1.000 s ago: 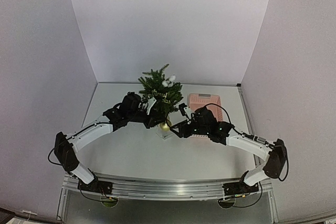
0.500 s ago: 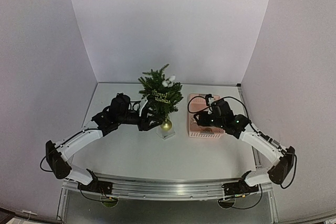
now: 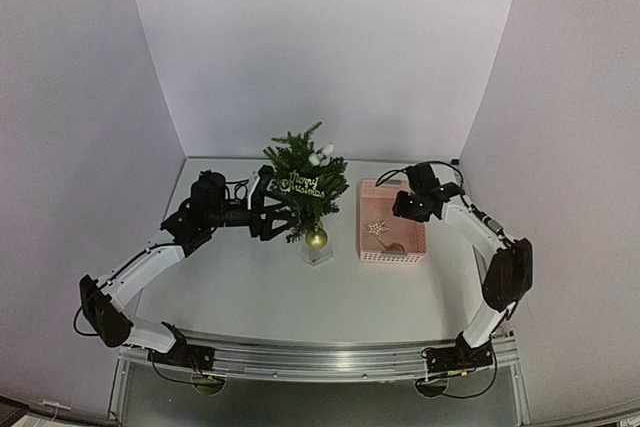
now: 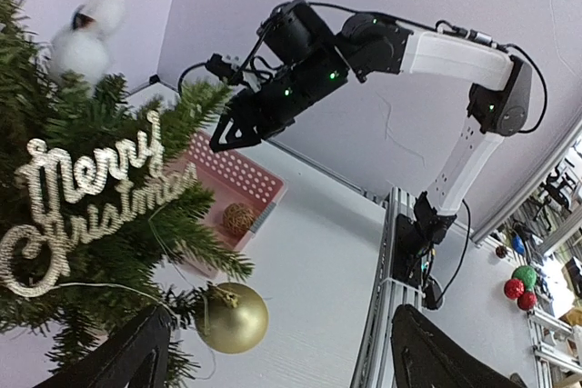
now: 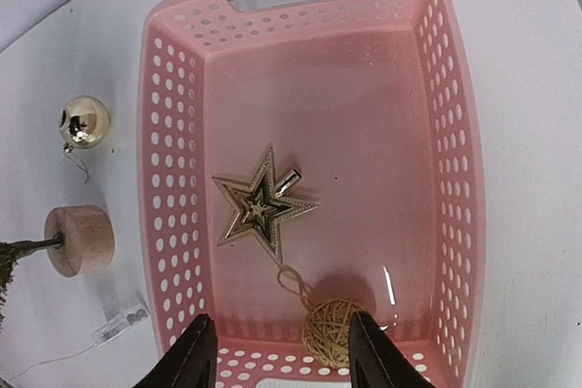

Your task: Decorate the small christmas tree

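Christmas trimming under way: the small christmas tree (image 3: 303,185) stands upright at the middle of the table (image 3: 250,287). It already wears a glittered "Merry Christmas" sign (image 4: 82,197), a fluffy white ornament (image 4: 86,38) near its top and a gold bauble (image 4: 234,317) hung low on the side facing the arms. The left gripper (image 4: 277,338) hovers just beside the lower branches, its fingers spread with nothing between them, seemingly stationed there to steady or tend the tree. On the right arm's side sits a pink basket (image 5: 173,134), set near the tree so the decorations are within easy reach. A gold star (image 5: 264,211) and a wicker ball (image 5: 332,329) on a loop lie on its floor. The right gripper (image 5: 280,318) hangs over the basket, fingers likewise apart and empty, the wicker ball showing between them. That pose suggests the next pick will come from there. The tree's round wooden base (image 5: 80,240) sits just outside the basket's wall.
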Robot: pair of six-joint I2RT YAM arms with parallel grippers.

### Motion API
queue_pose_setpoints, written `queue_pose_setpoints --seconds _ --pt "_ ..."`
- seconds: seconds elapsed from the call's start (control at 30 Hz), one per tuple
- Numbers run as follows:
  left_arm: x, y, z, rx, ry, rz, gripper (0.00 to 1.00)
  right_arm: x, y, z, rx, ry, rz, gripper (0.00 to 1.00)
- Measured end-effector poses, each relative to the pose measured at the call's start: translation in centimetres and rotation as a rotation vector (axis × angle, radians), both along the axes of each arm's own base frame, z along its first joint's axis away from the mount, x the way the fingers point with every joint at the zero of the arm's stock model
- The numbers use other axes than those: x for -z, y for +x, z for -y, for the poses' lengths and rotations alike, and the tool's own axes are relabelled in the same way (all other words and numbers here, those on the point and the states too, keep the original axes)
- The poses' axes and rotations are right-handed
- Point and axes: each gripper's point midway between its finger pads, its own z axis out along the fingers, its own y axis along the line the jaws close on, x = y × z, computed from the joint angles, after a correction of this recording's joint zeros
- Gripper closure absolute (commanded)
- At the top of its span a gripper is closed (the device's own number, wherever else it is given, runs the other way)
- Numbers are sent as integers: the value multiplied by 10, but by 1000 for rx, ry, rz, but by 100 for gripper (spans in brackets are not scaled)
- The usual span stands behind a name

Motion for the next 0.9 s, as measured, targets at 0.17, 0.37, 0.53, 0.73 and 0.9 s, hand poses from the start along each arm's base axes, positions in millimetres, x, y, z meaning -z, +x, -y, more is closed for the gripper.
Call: queue_pose_setpoints --seconds 0.17,0.37,0.53,0.73,0.9 --pt "-15 29 -24 -73 -59 -11 15 30 21 -3 -21 -29 -108 51" --pt "-29 67 -60 -195 -106 22 12 44 11 3 -34 -84 -249 34" --pt "-44 91 -93 -294 -149 81 11 52 -19 6 -47 -86 -379 30" --pt "-43 98 -113 -361 -180 131 9 81 -34 -2 -78 -62 -511 31" --pt "-39 106 -122 -407 -180 139 9 115 -42 -5 -84 -64 -613 31"
